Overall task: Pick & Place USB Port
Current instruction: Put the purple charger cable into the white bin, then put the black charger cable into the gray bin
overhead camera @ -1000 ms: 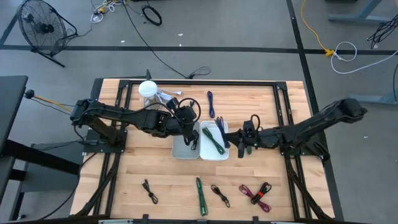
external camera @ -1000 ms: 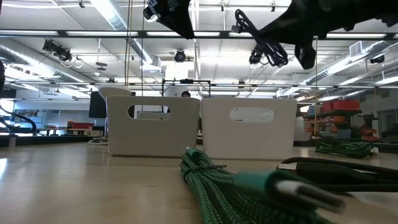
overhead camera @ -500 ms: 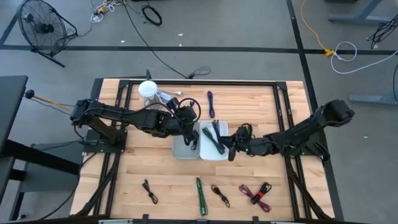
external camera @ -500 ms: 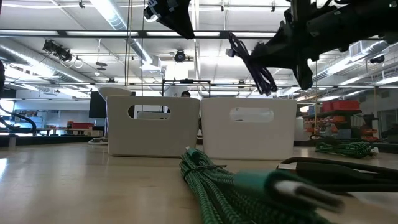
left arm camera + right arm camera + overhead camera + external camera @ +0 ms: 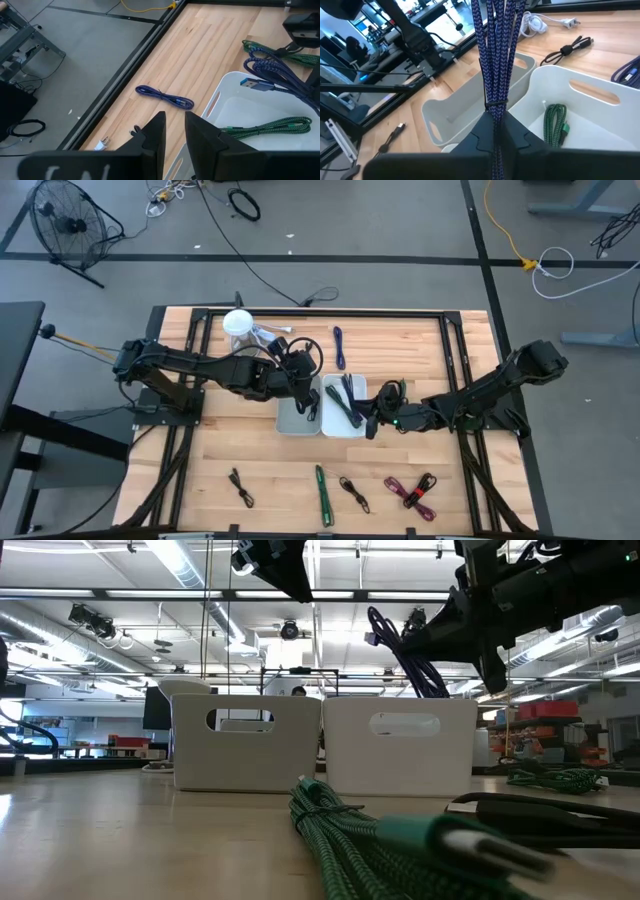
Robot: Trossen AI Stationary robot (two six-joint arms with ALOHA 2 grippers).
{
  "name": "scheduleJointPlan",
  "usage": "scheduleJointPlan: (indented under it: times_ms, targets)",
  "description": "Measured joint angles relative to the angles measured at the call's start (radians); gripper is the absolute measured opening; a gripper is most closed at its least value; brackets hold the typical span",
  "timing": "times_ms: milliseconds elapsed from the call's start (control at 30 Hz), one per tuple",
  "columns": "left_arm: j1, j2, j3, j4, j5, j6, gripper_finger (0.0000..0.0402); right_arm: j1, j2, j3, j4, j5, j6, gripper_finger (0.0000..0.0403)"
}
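Wooden table carries two white bins side by side at its middle: the left bin and the right bin, touching along one wall. The right bin already holds a green cable.

Left arm reaches in from its own side and hangs over the left bin. Left gripper has its fingers parted by a narrow gap, and nothing shows between them.

Right arm stretches low across the table from the opposite side. Right gripper is clenched on a bundled blue USB cable. In the low view the bundle hangs down to the right bin's rim.

Key relation: seen from above, the gripper sits at the right bin's outer edge, and the cable's loose loops reach past the fingers over that bin. From the right wrist, the bundle's long axis runs straight out from the fingertips, in line with the arm.

Judgement: the right arm is the one carrying, and the right bin lies just under the cable. A release here looks likely to land it inside, though the loops may catch the rim.

Spare cables lie along the near edge of the table.
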Motion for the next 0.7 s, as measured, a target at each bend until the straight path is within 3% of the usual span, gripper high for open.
scheduleJointPlan:
  times_ms: [200, 700]
  targets:
    - [0.000, 0.000, 0.000, 0.000, 0.000, 0.000, 0.0076, 0.000, 0.000, 0.000, -0.001, -0.002, -0.014, 0.0012]
    - [0.000, 0.000, 0.000, 0.000, 0.000, 0.000, 0.0076, 0.000, 0.000, 0.000, -0.002, -0.022, -0.028, 0.0077]
